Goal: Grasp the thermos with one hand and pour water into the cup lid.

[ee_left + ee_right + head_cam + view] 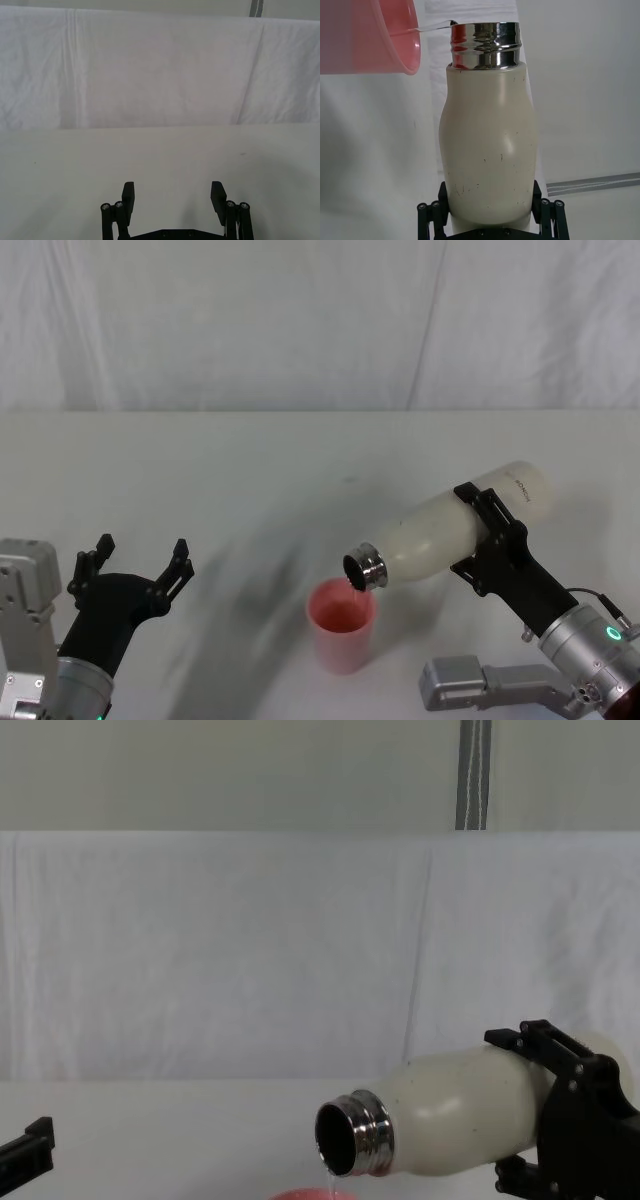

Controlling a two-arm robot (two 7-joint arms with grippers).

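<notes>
The cream-white thermos (440,533) is tipped nearly level above the table, its steel neck over the pink cup lid (342,625). My right gripper (478,538) is shut on the thermos body. In the right wrist view the thermos (490,150) rises from between the black fingers (434,212), and a thin stream of water runs from its mouth into the cup lid (375,42). The chest view shows the thermos (460,1115) from the side, water dripping toward the cup lid's rim (315,1195), with the right gripper (525,1110) clamped around it. My left gripper (135,562) stands open and idle at the lower left.
The white table (250,470) stretches around the cup, backed by a white cloth curtain (300,320). In the left wrist view the left gripper (173,197) holds nothing, bare table ahead of it. A grey part of the right arm (480,685) lies near the front edge.
</notes>
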